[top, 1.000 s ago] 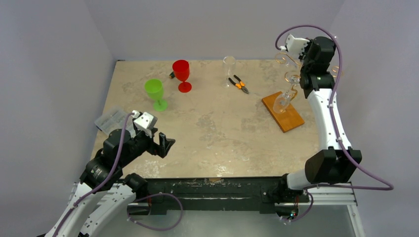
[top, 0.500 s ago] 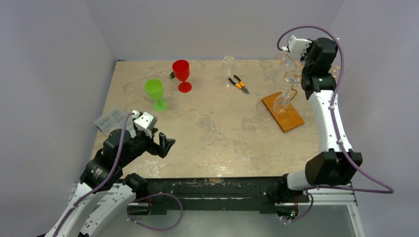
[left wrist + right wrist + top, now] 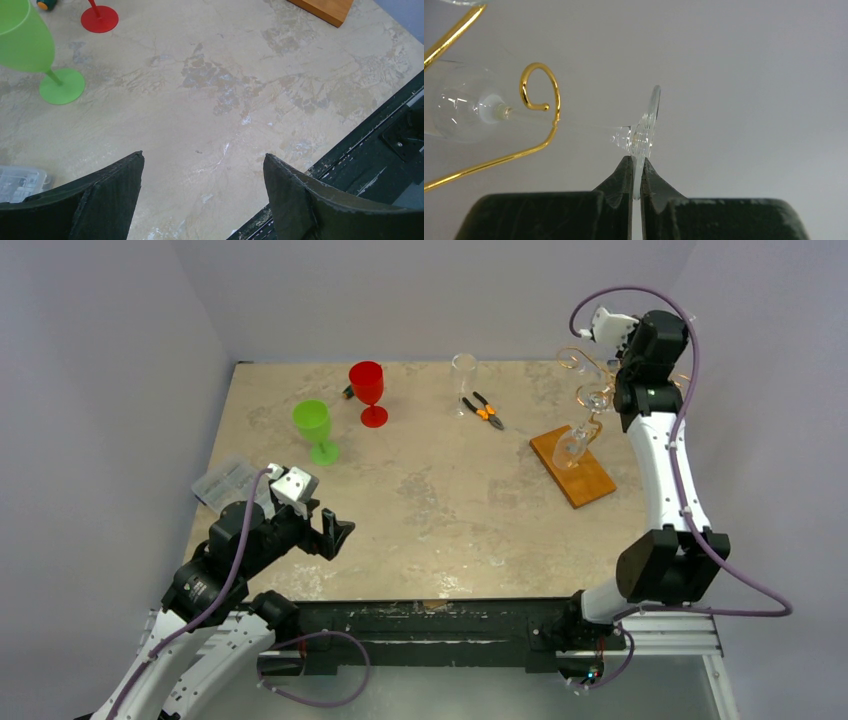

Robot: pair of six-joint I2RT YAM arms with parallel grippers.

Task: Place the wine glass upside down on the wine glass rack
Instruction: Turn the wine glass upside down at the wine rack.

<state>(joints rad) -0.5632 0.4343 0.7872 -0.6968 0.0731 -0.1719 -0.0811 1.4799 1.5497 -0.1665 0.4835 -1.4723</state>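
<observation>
Where the rack [image 3: 574, 472] stands far right, right jaws clench the glass [image 3: 646, 125] by its foot, stem crossing a gold curl. Left jaws released, near left above the surface [image 3: 450, 500].

The clear wine glass [image 3: 646, 125] has its stem crossing a gold curl of the wine glass rack [image 3: 580, 477], whose orange-brown wooden base sits near the bench's right edge.
</observation>
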